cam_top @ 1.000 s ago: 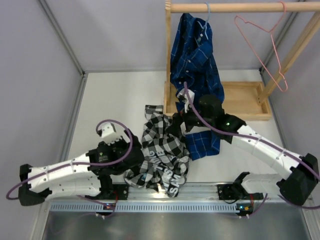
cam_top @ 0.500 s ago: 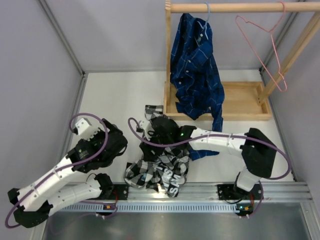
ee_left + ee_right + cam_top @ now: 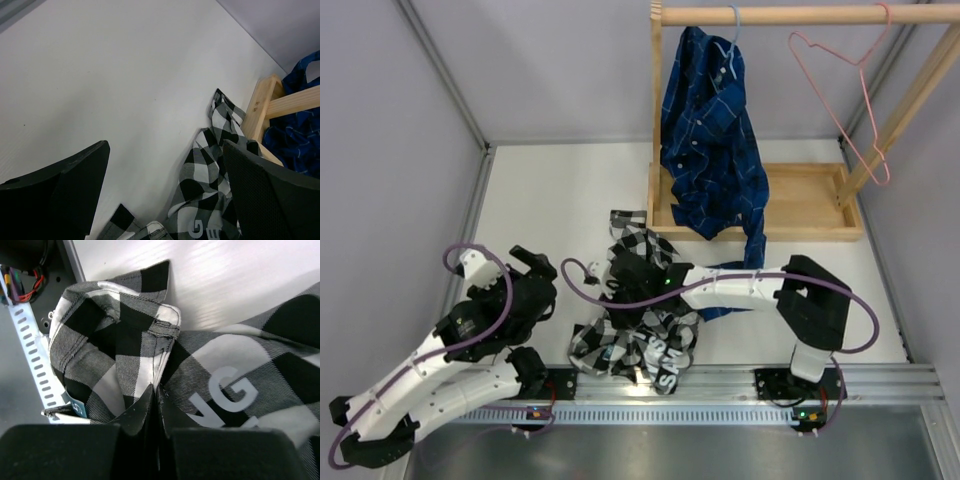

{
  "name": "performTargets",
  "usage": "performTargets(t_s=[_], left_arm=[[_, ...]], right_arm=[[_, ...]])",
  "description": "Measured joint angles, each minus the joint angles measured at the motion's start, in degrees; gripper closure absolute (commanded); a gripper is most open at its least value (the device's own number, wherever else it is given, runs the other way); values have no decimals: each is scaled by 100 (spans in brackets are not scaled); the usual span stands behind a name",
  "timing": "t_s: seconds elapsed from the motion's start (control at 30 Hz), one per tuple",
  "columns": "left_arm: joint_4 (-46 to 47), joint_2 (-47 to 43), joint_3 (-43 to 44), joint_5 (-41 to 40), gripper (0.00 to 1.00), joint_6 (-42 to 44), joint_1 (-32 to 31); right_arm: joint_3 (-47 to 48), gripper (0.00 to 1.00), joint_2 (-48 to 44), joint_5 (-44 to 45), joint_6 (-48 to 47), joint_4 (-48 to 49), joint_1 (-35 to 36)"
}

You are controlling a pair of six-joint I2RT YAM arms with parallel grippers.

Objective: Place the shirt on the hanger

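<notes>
The black-and-white checked shirt (image 3: 650, 340) lies crumpled on the white table near the front edge, white lettering showing. My right gripper (image 3: 620, 272) reaches over its upper left part. In the right wrist view its jaws (image 3: 156, 388) are shut, pinching a fold at the shirt's (image 3: 115, 340) seamed edge. My left gripper (image 3: 542, 280) hangs open to the left of the shirt, touching nothing. The left wrist view shows bare table between its jaws (image 3: 166, 150), with the shirt (image 3: 210, 175) ahead on the right. The pink wire hanger (image 3: 842, 100) hangs from the wooden rail at the back right.
A blue plaid shirt (image 3: 705, 140) hangs on a light blue hanger from the wooden rail (image 3: 800, 14). The rack's wooden base (image 3: 810, 200) sits just behind the checked shirt. A metal rail (image 3: 720, 385) runs along the front edge, and walls close the left and back.
My right gripper swung left from beside the rack onto the checked shirt and shut on it. My left arm pulled back left, off the shirt, still open.
</notes>
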Motion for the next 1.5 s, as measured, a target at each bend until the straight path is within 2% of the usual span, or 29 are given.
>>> performTargets(t_s=[0.13, 0.3, 0.43, 0.57, 0.77, 0.87, 1.07, 1.13, 1.23, 1.27, 1.33, 1.37, 1.4, 1.43, 1.47, 1.5], left_arm=[[494, -160, -7, 260, 2, 765, 4], [1567, -179, 2, 1158, 2, 2098, 11], [2085, 256, 363, 2103, 2, 3056, 11], [2658, 944, 1040, 3010, 2, 3886, 11], [3628, 1572, 1467, 3950, 2, 4996, 11], [3967, 1792, 1593, 4151, 2, 5392, 11], [4395, 2398, 1912, 4094, 2, 6074, 11], [4406, 2544, 1926, 4166, 6, 6194, 11], [4409, 2754, 1928, 4308, 19, 6236, 11], [4409, 2804, 1928, 4395, 34, 6214, 11], [4448, 2861, 1912, 4581, 56, 6164, 11], [4503, 2868, 1884, 4693, 76, 6116, 9], [4583, 2868, 1843, 4809, 86, 6059, 9], [4660, 2865, 1803, 4924, 92, 6050, 9], [4715, 2865, 1777, 5014, 94, 6076, 9], [4728, 2865, 1770, 5104, 95, 6100, 9]], right_arm=[[0, 100, -361, 584, -42, -28, -15], [2, 100, -1631, 1985, -59, -28, -116], [155, 100, -2636, 2881, -223, -15, -269], [651, 100, -3130, 3458, -479, -96, -446], [1182, 100, -3574, 3268, -1102, -546, -496], [1390, 100, -3729, 3067, -1412, -866, -496], [1014, 100, -4555, 2496, -1814, -1276, -496], [752, 100, -4907, 2409, -1858, -1331, -496], [391, 100, -5305, 2433, -1856, -1322, -496], [299, 100, -5381, 2461, -1853, -1322, -496], [136, 100, -5512, 2568, -1845, -1325, -496], [98, 100, -5528, 2632, -1840, -1325, -496], [72, 100, -5528, 2684, -1829, -1298, -496], [42, 100, -5528, 2723, -1808, -1283, -496], [0, 100, -5528, 2756, -1792, -1270, -496], [-79, 88, -5547, 2778, -1749, -1220, -496]])
